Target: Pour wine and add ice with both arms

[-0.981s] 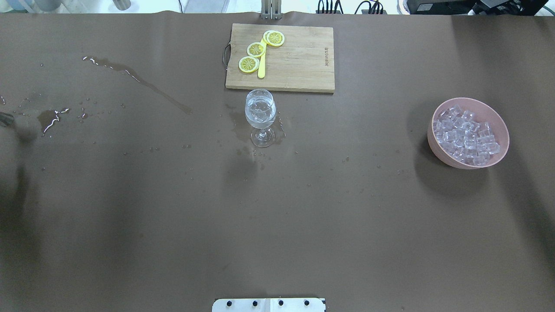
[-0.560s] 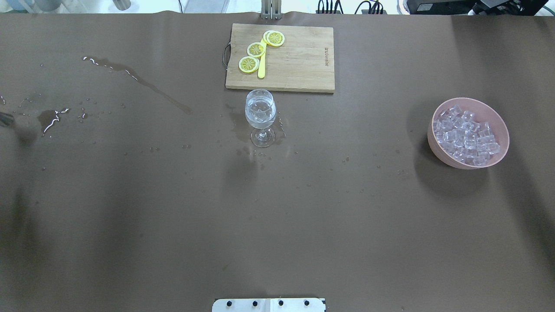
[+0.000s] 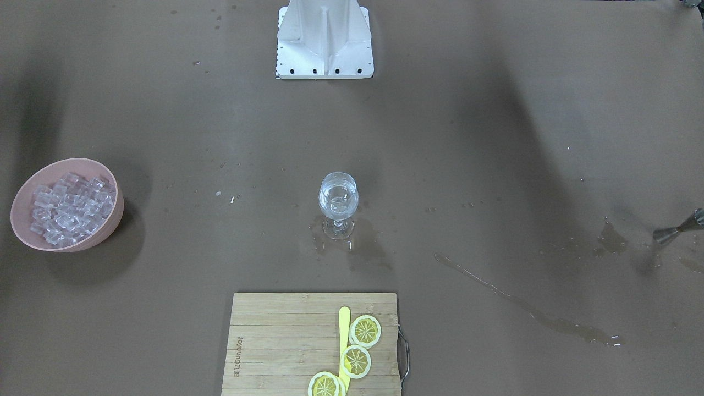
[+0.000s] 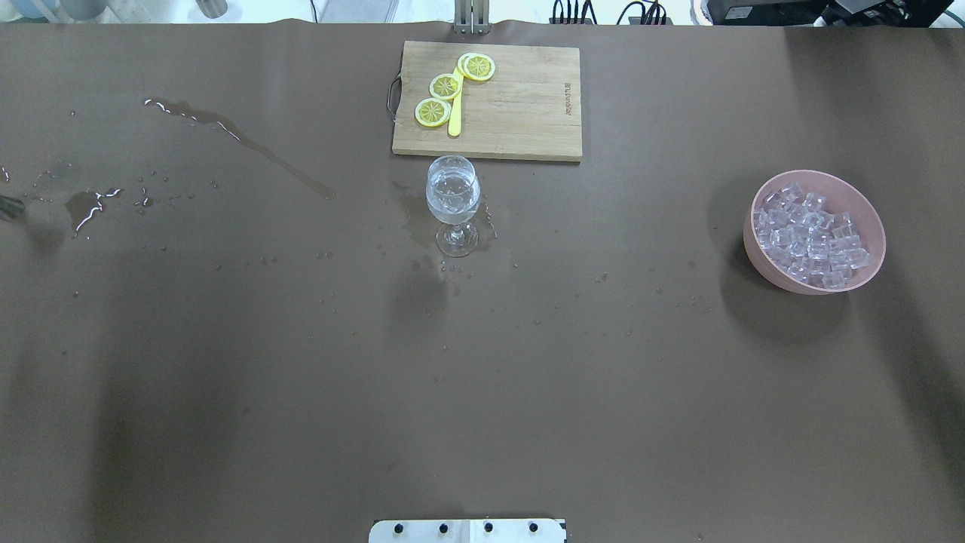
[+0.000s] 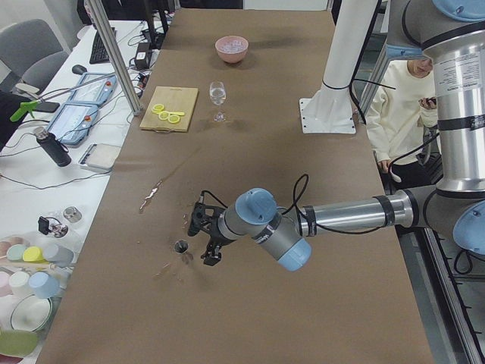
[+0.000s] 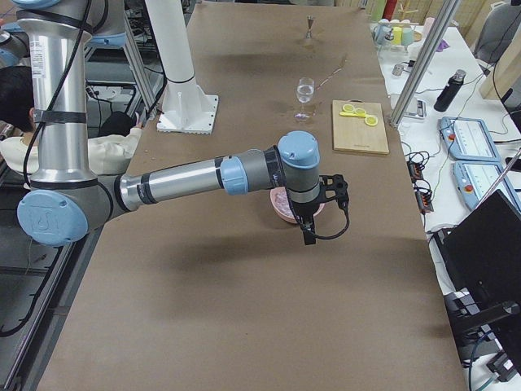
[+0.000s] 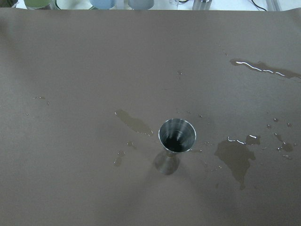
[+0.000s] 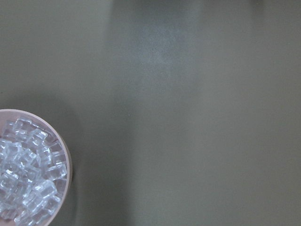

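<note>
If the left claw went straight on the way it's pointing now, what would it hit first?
Probably the brown table cover, right beside the steel jigger. The left claw points down at the table with the jigger close by; depth is unclear, so it could clip the jigger's rim.

Brown tabletop (image 4: 226,377) stretching wide, soft shadows lying across it, white side desk (image 5: 19,201) running alongside, grey chair (image 5: 26,49) standing behind

A steel jigger (image 7: 177,136) is standing upright on the brown table (image 7: 70,56), mouth facing the camera. Puddles (image 7: 235,155) are lying just beside it on both sides. A wet streak (image 7: 263,69) is glinting well apart, upper right. Cup rims (image 7: 103,4) are showing along the top edge.
</note>
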Motion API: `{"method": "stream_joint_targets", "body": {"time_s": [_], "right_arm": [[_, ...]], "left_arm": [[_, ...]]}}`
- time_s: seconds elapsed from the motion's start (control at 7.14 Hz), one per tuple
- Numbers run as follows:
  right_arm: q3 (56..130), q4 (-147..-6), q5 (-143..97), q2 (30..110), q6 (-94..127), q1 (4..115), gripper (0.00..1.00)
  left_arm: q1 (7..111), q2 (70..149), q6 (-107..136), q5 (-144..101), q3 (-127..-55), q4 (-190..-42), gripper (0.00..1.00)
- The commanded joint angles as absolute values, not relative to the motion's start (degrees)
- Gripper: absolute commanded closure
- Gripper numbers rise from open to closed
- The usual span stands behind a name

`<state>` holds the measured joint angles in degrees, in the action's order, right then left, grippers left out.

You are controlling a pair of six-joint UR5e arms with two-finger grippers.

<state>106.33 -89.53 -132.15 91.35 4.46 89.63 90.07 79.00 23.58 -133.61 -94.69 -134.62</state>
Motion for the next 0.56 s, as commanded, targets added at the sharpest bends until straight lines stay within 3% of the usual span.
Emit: {"method": "stream_joint_targets", "body": {"time_s": [0.0,0.42], "right_arm": [[107.14,-89.91,-132.36,92.1,4.57,90.44,0.01],[106.96,-90.0,-132.01,92.9,4.4,91.76,0.01]], "left_arm": [[93.41,83.3,17.25,-137.79,-99.05,-118.01,0.03],[93.51,85.69,11.45,-139.83,-103.25,-104.03,0.03]]}}
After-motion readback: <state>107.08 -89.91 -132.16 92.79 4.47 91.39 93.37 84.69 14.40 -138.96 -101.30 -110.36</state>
